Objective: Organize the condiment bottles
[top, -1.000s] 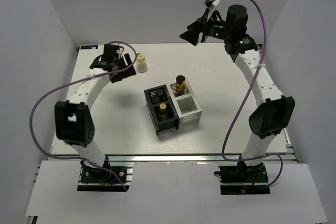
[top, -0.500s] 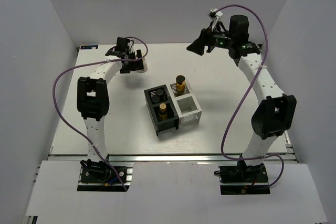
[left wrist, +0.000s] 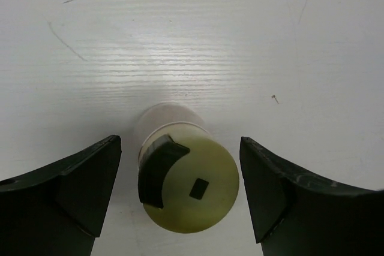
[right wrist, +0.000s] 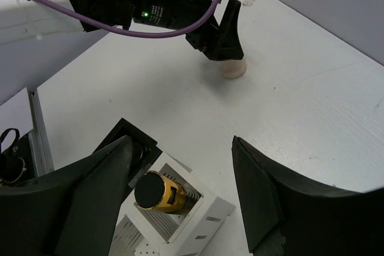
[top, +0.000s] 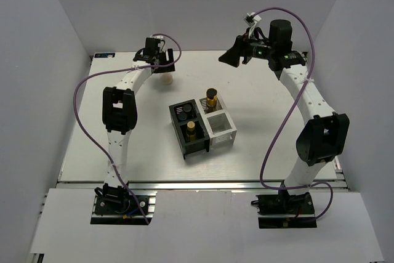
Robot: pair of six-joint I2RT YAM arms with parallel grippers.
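Note:
A cream-white bottle with a pale yellow cap point(left wrist: 189, 187) stands upright on the table at the back left point(top: 167, 79). My left gripper point(left wrist: 180, 163) hangs over it, open, one finger on each side and a gap to both. In the right wrist view that bottle point(right wrist: 233, 68) sits under the left gripper point(right wrist: 217, 31). An amber bottle point(top: 211, 98) point(right wrist: 159, 193) stands in the far cell of the white organizer point(top: 220, 129). Two dark bottles point(top: 184, 113) point(top: 191, 130) stand in the black organizer point(top: 196, 147). My right gripper point(top: 231, 53) point(right wrist: 180, 148) is open and empty, high over the back of the table.
The two organizers stand side by side mid-table; the white one's near cell holds nothing. The black organizer's corner point(right wrist: 123, 129) shows beside my right gripper's left finger. Grey walls close in the table at the back and sides. A purple cable point(top: 83, 90) loops off the left arm.
The left arm swung toward the back, carrying its gripper from beside the cream-white bottle to directly over it, and its jaws widened. The right gripper shifted slightly.

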